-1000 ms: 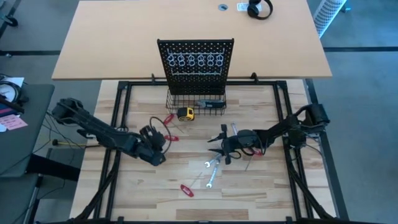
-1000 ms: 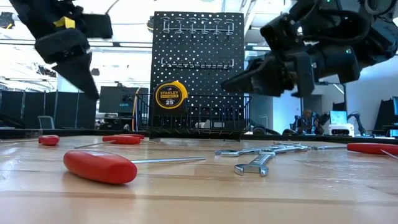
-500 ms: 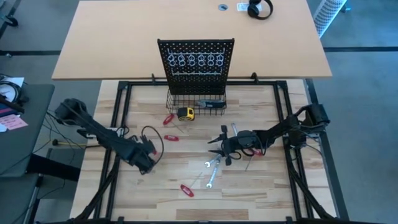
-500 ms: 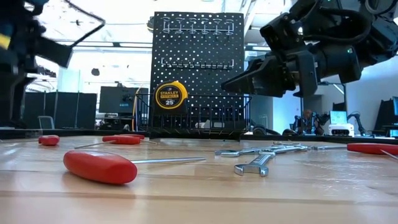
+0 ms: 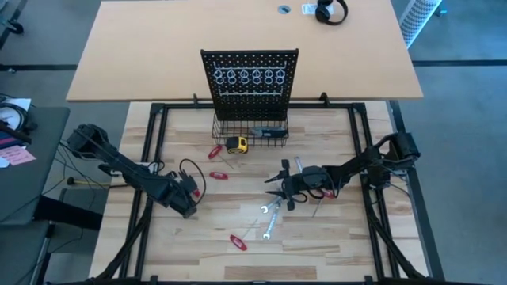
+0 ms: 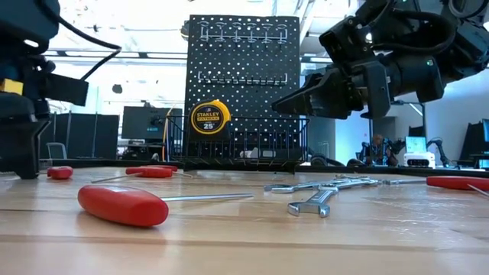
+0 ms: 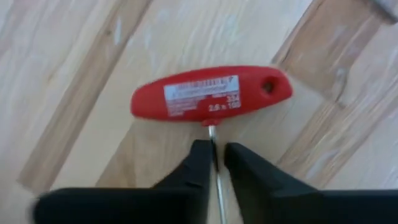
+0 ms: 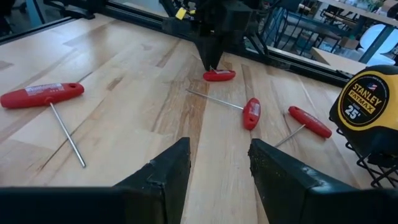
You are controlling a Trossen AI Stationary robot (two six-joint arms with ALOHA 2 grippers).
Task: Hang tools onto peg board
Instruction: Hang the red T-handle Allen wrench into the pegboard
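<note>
A red T-handle hex key [image 7: 211,93] lies flat on the wooden table near its left side. My left gripper [image 7: 217,149] points down at it, low over the table [image 5: 188,204]. Its fingers are a narrow gap apart, one on each side of the thin metal shaft [image 7: 212,134] just below the handle. My right gripper [image 8: 214,155] is open and empty, hovering above the table's middle [image 5: 279,190]. Silver wrenches [image 5: 269,215] lie flat below it. The black peg board [image 5: 249,75] stands upright at the far side with a wire basket [image 5: 249,131] at its base. My left gripper comes from above, pointing down, with its fingers across the hex key's shaft [image 7: 212,134] close to the red handle. The key lies flat on the table. A little gap still shows beside the shaft, and I cannot tell whether the fingers touch it.
More red T-handle keys lie on the table [image 5: 218,175], [image 5: 214,152], [image 5: 238,241], and one by my right arm [image 5: 325,192]. A yellow tape measure [image 5: 236,144] stands in front of the basket. A black frame [image 5: 146,158] runs around the table.
My left gripper has come down from well above the table to the tabletop, shifting a little toward the near left, and now stands over the red hex key.
</note>
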